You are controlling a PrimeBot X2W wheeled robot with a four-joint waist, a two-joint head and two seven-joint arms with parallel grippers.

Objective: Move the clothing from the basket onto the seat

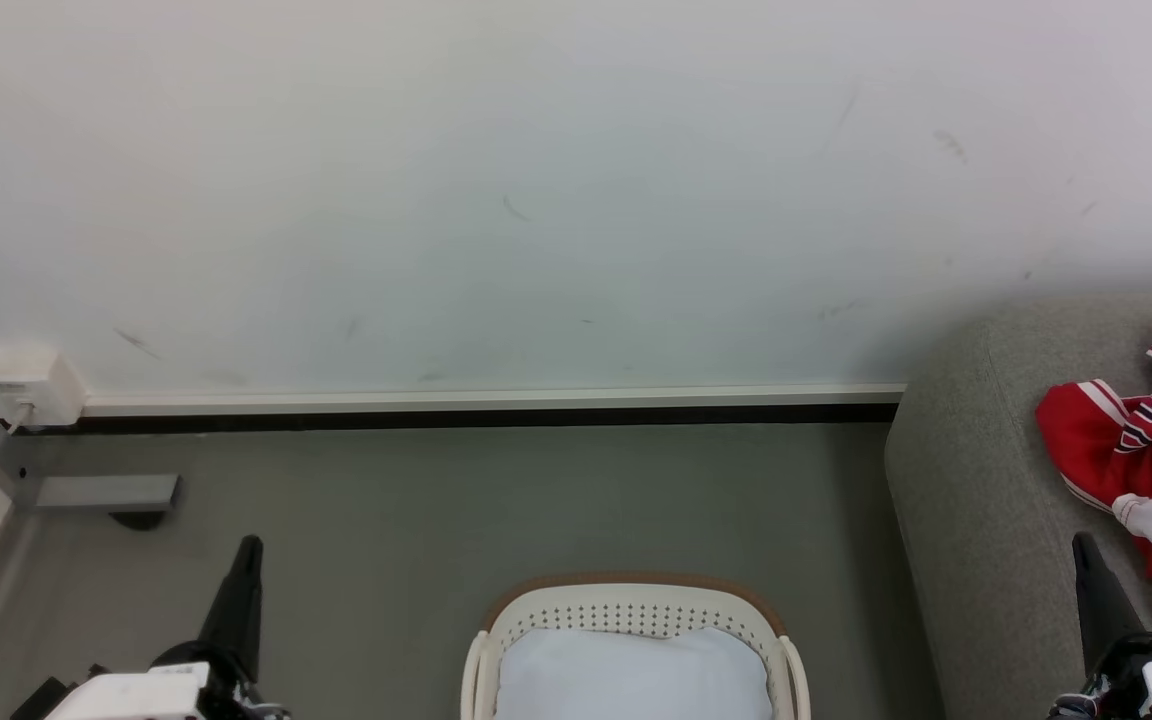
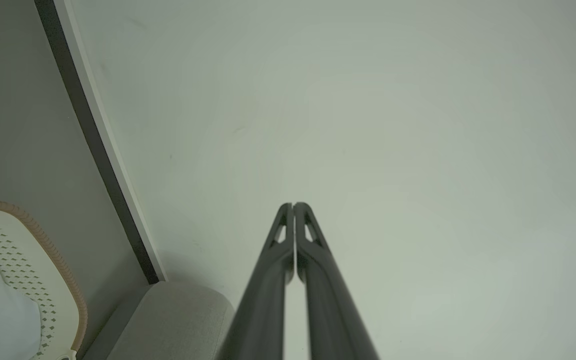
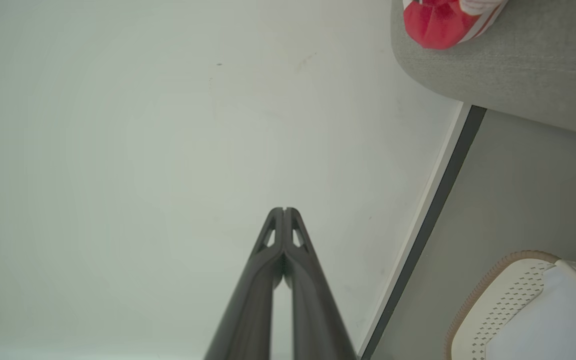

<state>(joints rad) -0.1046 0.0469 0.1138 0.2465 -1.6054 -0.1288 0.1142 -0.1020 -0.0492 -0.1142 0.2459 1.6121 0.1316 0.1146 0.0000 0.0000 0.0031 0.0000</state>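
Red clothing (image 1: 1141, 440) with white stripes and black numbers lies crumpled on the grey seat (image 1: 976, 500) at the right; a red fold (image 3: 433, 22) of it shows at the seat's edge (image 3: 508, 70). The cream basket (image 1: 636, 605) with its brown rim stands on the floor at bottom centre, holding a pale blue-white pad (image 1: 631, 675). My left gripper (image 1: 251, 545) is shut at the lower left, away from the basket. My right gripper (image 1: 1082, 542) is shut at the lower right, in front of the seat. Both (image 2: 293, 205) (image 3: 284, 210) point toward the wall with nothing held.
A white wall (image 1: 536, 180) with a pale skirting board (image 1: 486, 400) runs behind the grey floor (image 1: 376, 520). A white socket box (image 1: 28, 385) and a grey bracket (image 1: 106, 492) sit at the far left.
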